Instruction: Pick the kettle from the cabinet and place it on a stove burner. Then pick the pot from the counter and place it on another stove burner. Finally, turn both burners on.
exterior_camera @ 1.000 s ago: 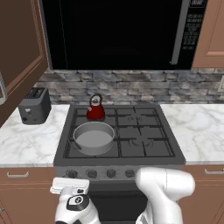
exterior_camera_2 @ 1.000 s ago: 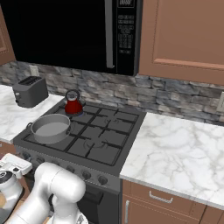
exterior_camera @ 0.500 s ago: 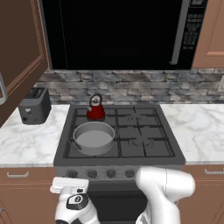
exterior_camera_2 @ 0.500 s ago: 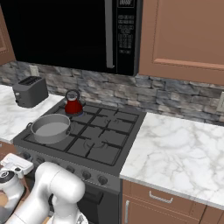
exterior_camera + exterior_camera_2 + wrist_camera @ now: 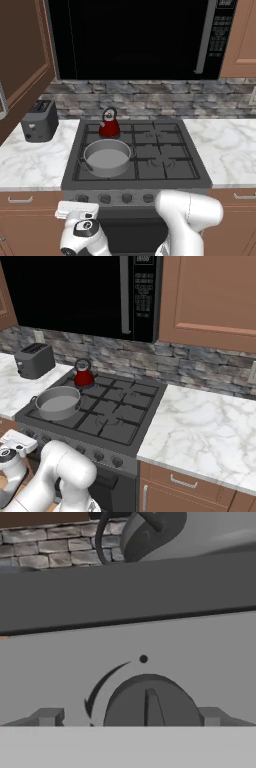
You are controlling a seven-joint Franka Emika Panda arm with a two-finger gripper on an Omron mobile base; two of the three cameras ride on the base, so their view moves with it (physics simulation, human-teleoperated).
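The red kettle (image 5: 109,126) stands on the rear left stove burner. Right in front of it, the grey pot (image 5: 107,158) sits on the front left burner (image 5: 80,170). My gripper (image 5: 77,206) is low at the stove's front panel, at the left end of the knob row (image 5: 126,198). In the hand view the gripper (image 5: 130,717) is open, with one fingertip (image 5: 47,716) on each side of a round dark knob (image 5: 150,704) and not touching it. The pot (image 5: 165,532) and its loop handle (image 5: 99,539) show above the cooktop edge. The kettle (image 5: 84,376) and pot (image 5: 57,402) also appear in the right base view.
A dark toaster (image 5: 37,128) stands on the marble counter (image 5: 30,167) left of the stove. More counter (image 5: 200,426) stretches to the right. A black microwave (image 5: 135,40) hangs above the cooktop. An open brown cabinet door (image 5: 22,60) juts out at the upper left.
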